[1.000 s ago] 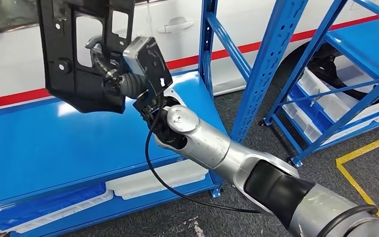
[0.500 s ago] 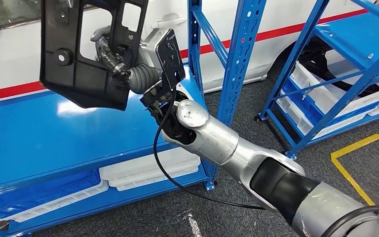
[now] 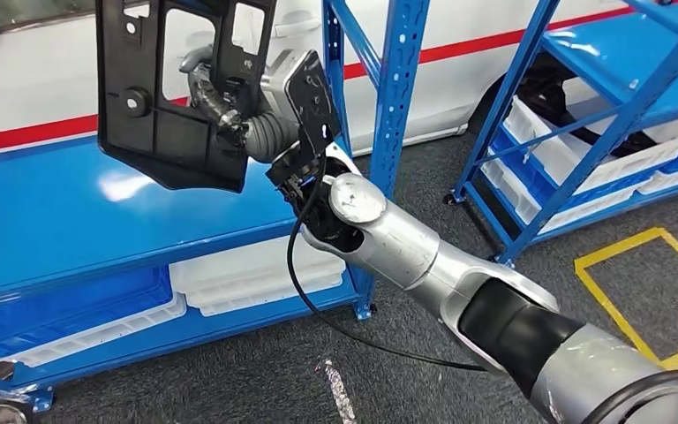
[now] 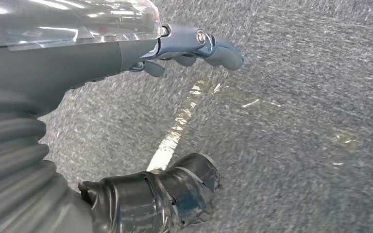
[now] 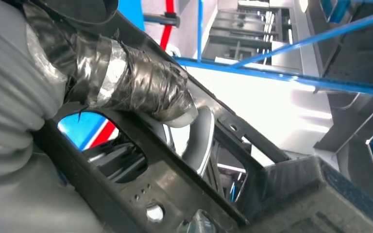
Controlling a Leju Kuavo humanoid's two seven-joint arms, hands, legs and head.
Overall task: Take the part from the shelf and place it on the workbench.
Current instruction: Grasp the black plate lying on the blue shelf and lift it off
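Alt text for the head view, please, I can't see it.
The right robot hand holds a black part up above a blue shelf. White trays sit on the tier below; grey floor with yellow tape lies at right.

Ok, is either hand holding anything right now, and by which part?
The right hand grips the black part through one of its cut-out openings, around a frame bar. The left hand holds nothing.

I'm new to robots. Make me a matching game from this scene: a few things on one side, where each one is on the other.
Things:
1. flat black plastic part with cut-out windows
2. white plastic tray
3. yellow tape outline
4. left hand

Places:
A. on the grey carpet
B. hanging above the floor, holding nothing
C. held up in the right hand
D. on the blue shelf's lower level

Pairs: 1-C, 2-D, 3-A, 4-B
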